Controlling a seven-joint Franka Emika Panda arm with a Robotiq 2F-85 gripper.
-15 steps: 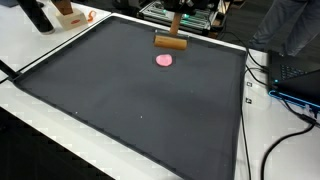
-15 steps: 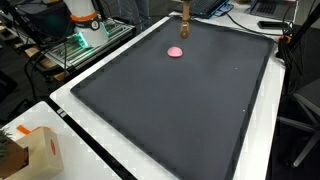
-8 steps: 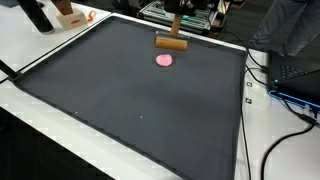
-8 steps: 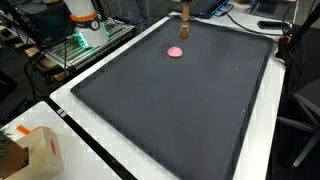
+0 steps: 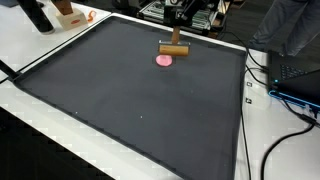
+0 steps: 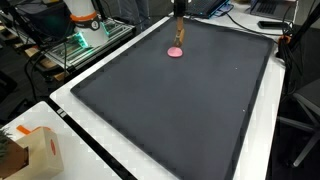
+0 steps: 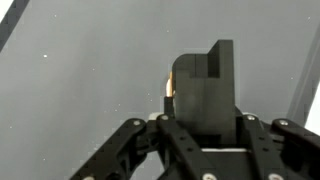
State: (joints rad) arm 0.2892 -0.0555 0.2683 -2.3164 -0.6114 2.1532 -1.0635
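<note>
Wooden roller (image 5: pixel 174 48) hangs pinched in the gripper (image 5: pixel 175 39), upper centre; the pink disc (image 5: pixel 165 60) just below shows in both exterior views, not from the wrist.

Has carried the wooden roller (image 5: pixel 174 48) lower toward the bench (image 5: pixel 140 110) and a little sideways, as seen in both exterior views. Now holds it just beside the pink disc (image 5: pixel 165 60), where a clear gap showed before. Has brought the tool (image 7: pixel 205 120) down along with the roller.
</note>
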